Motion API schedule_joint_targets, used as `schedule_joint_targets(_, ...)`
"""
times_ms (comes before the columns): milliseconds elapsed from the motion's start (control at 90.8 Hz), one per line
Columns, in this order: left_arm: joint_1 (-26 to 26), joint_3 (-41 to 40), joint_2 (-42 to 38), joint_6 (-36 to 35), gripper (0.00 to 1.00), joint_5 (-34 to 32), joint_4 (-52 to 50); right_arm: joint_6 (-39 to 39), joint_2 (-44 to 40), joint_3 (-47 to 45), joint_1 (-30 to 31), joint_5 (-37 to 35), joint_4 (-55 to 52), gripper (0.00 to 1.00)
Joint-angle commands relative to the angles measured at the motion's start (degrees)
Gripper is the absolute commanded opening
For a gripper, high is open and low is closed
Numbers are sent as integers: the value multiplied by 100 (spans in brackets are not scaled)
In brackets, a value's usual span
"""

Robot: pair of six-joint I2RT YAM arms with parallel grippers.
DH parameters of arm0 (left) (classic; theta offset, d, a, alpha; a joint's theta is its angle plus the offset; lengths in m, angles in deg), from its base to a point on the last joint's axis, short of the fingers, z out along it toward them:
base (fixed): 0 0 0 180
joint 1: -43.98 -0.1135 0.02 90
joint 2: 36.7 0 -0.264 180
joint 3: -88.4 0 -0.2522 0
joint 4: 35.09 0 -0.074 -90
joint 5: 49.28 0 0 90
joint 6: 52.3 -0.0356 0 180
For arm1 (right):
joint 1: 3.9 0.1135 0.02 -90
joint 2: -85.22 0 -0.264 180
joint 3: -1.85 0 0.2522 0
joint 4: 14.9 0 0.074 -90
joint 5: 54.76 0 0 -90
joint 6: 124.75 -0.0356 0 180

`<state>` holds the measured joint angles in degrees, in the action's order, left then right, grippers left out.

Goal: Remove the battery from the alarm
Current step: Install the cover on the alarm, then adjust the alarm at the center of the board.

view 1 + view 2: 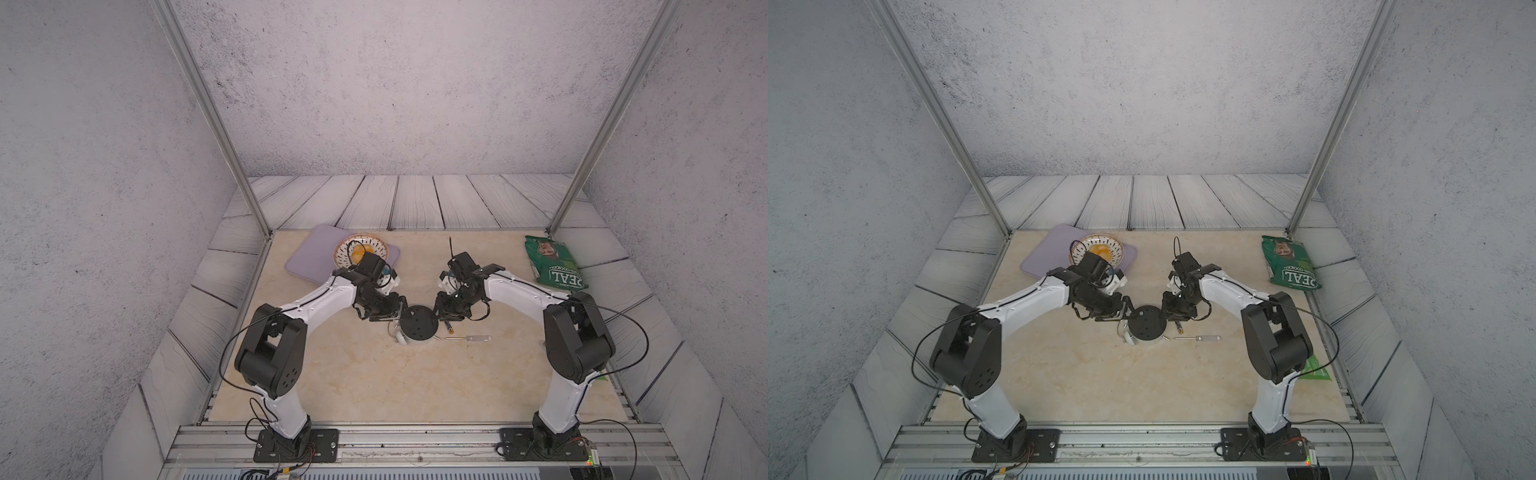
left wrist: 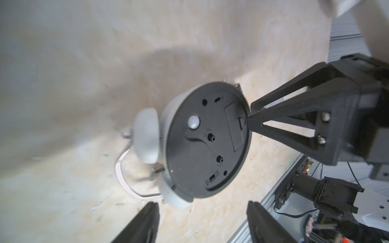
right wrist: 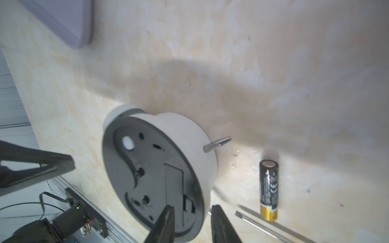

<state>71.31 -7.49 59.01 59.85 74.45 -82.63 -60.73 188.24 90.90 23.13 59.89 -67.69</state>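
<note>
Beside the alarm [image 3: 160,174], on the side toward the right arm and not touching it, the battery [image 3: 269,189] lies flat on the table [image 1: 374,382], so it is already out. The alarm itself lies face down, black back up, and its compartment cover looks closed.

The right gripper [image 3: 192,208] straddles the alarm's rim by that cover, jaws partly apart; whether they nip the rim I cannot tell. If it pulls away while caught there, it would probably tilt or drag the alarm. A shove toward the battery could set that round cell rolling, or knock the screwdriver [image 1: 469,338] lying just past it.

On the alarm's opposite side the left gripper [image 2: 202,203] is spread wide and empty, close to the bell [image 2: 146,136] and thin metal handle [image 2: 124,174]. A careless retreat might hook the handle.

The table is smooth and pale, marble-patterned, with little to stop a skid. Well beyond the alarm sit a lilac mat [image 1: 303,257] with a patterned bowl [image 1: 374,241] and a green bag [image 1: 552,262]. Grey textured walls, plank-printed panels and aluminium posts enclose it all.
</note>
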Motion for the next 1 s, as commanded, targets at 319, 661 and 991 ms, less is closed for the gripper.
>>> schedule_joint_targets(319,-868,-1268,480,962,44,899,1097,250,-2733,-2004,-46,-380,1176,57)
schedule_joint_targets(661,-789,-1260,1450,1509,33,1464,2149,378,-2890,-2511,444,-711,1723,59)
schedule_joint_targets(991,-731,-1237,1761,1946,12,1894,2662,892,-2429,-2828,825,-948,2850,63)
